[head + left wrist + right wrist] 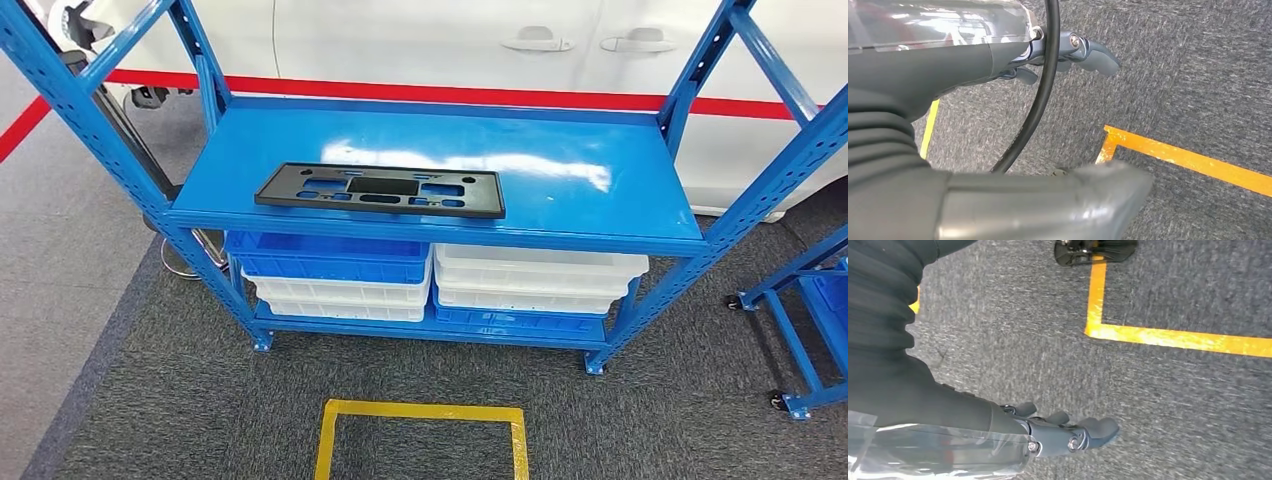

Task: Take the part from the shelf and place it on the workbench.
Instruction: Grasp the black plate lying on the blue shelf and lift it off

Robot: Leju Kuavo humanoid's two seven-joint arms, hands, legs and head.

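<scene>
Head view: blue steel shelf [560, 170] with perforated uprights and a glossy top deck that reflects the overhead light. The part [380, 190], a flat black rectangular frame with several cut-outs, matte plastic by its look, lies flat on the top deck at about 9 o'clock from the deck's centre, close to the front edge, with nothing touching it. On the lower deck stand stacked shallow bins: a blue bin [328, 257] over white ones at the left, white bins [540, 278] at the right. Behind the shelf, at 12 o'clock, is a white car body [430, 40] with door handles and a red stripe. A second blue frame on castors [800, 330] stands at 3 o'clock.

Floor: dark grey coarse carpet [170, 400], with a lighter grey strip at 9 o'clock. A square outline of yellow tape [420, 412] lies at 6 o'clock, in front of the shelf.

Left wrist view: left hand [1068, 55] hangs over the carpet, fingers [1098, 55] extended and apart, holding nothing. Grey ribbed cover, a clear shiny guard over the wrist, a black cable [1040, 100] looping past.

Right wrist view: right hand [1068, 432] likewise over the carpet, fingers [1098, 430] loosely spread, empty. Both wrist views catch corners of yellow tape that the head view also shows.
</scene>
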